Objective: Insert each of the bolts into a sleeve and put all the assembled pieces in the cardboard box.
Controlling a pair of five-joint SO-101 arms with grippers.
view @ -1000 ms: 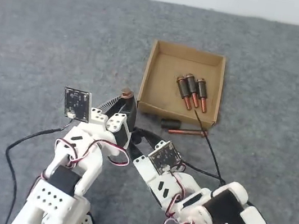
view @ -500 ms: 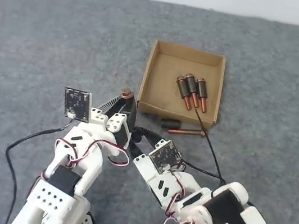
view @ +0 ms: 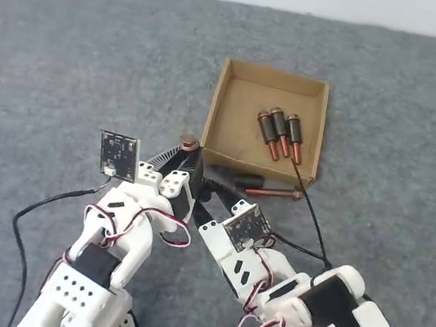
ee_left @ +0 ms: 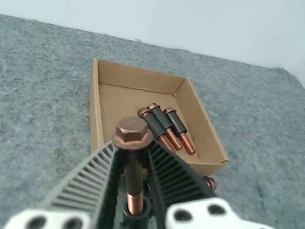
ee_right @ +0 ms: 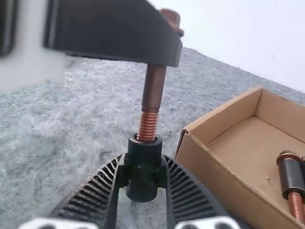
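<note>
My left gripper is shut on a copper bolt, held upright with its hex head above the jaws. Right below it, my right gripper is shut on a black sleeve, and the bolt's threaded tip sits in the sleeve's mouth. In the high view both grippers meet just in front of the cardboard box. Three assembled pieces lie inside the box. A loose sleeve and a loose bolt lie on the mat by the box's near wall.
Grey felt mat covers the table, open on the left and far side. A black cable runs from the box's near corner back to the right arm. The box's near wall stands close beside the held sleeve.
The left gripper with its bolt has shifted a little toward the box and lower. The right gripper with the sleeve has come up under it, closer to the box.
</note>
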